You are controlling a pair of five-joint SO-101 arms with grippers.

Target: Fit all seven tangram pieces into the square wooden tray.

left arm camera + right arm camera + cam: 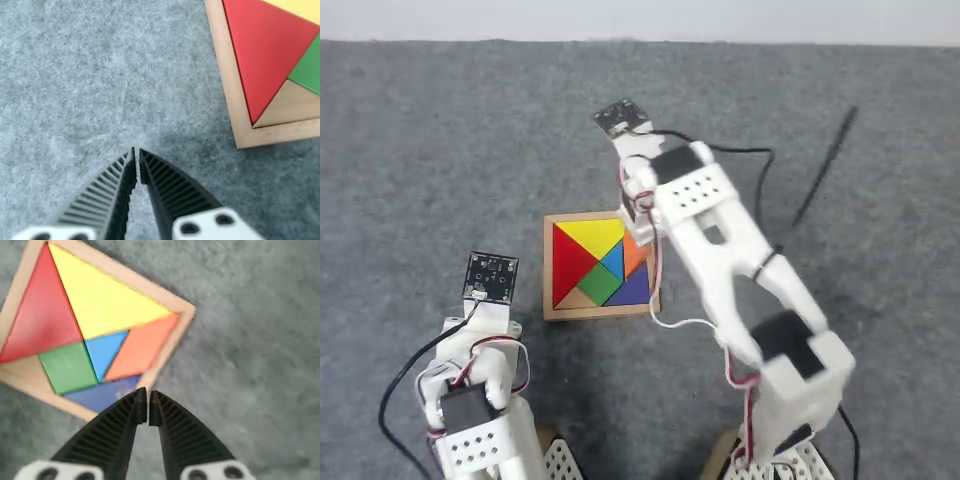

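Seven pieces (572, 265) fill tray (548, 268); left gripper (136, 151), right gripper (147, 392) closed, empty. Right's tips at rim risk dislodging one.

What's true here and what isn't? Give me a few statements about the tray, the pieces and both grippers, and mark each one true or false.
1. The left gripper is shut, over grey carpet beside the tray. True.
2. Every spot in the tray is filled. True: a triangular piece of bare wood fills one corner, next to the red piece and the green piece.
3. The right gripper holds the orange piece. False: it is shut on nothing, and the orange piece lies in the tray.
4. The yellow piece lies edge to edge with the red piece. True.
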